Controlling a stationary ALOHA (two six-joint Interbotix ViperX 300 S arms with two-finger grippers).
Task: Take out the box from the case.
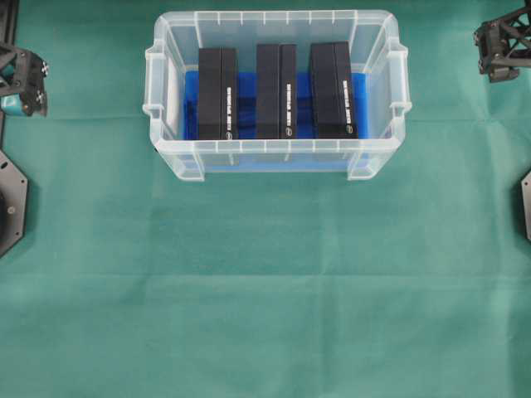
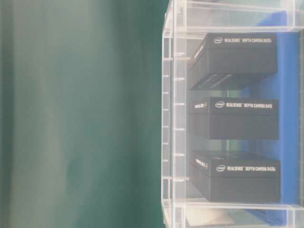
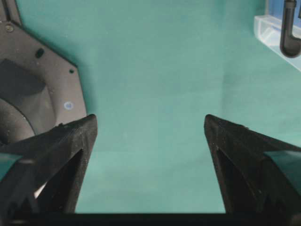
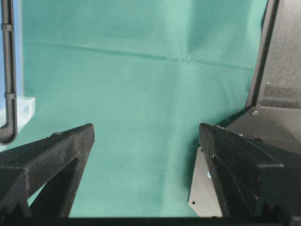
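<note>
The case [image 1: 274,151] is a clear plastic bin with a ribbed rim at the back middle of the green table. Its bottom is lined with blue cloth [image 1: 246,104]. Three black boxes stand side by side inside: left [image 1: 217,93], middle [image 1: 275,91], right [image 1: 333,89]. The table-level view shows them through the case wall [image 2: 172,118], printed with white lettering [image 2: 244,105]. My left gripper [image 3: 150,127] hangs open over bare cloth at the far left [image 1: 23,79]. At the far right my right gripper [image 4: 146,129] is open too [image 1: 502,46]. Neither holds anything.
Green cloth [image 1: 265,290] covers the whole table. Black arm base plates sit at the left edge [image 1: 10,203] and the right edge [image 1: 526,203]. A case corner [image 3: 275,30] shows at the top right of the left wrist view.
</note>
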